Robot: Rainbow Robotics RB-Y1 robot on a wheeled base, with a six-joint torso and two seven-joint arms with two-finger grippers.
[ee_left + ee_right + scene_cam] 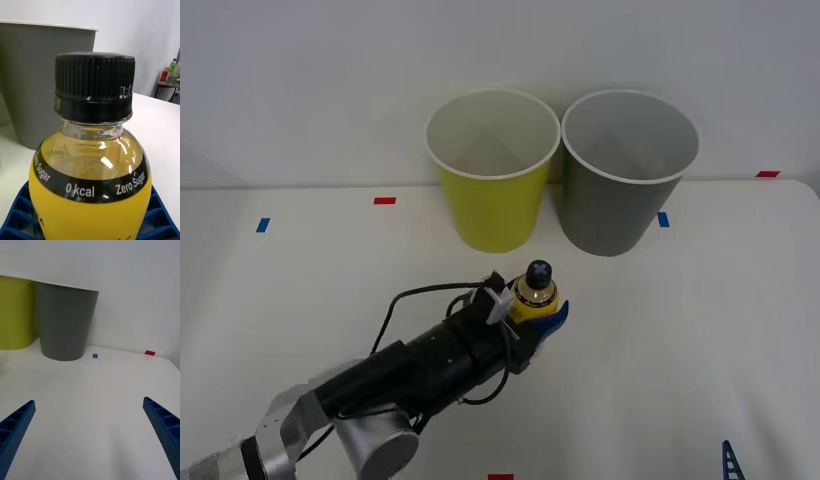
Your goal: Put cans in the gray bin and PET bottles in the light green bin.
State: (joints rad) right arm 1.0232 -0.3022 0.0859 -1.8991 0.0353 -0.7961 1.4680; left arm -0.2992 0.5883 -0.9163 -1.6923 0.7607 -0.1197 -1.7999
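Observation:
A small PET bottle (536,291) with a yellow body and dark cap stands upright in front of the two bins. My left gripper (534,318) is shut on its body. In the left wrist view the PET bottle (93,180) sits between the blue fingers (17,219), with the gray bin (30,75) just behind it. The light green bin (490,190) stands at the back, with the gray bin (620,195) to its right; both look empty inside. My right gripper (90,435) hangs open over bare table, facing the gray bin (65,326) and the light green bin (15,315).
Small tape marks lie on the white table: red (384,200), blue (262,225), blue (663,219) and red (767,174). A white wall rises right behind the bins. One fingertip of the right gripper (730,462) shows at the table's front right.

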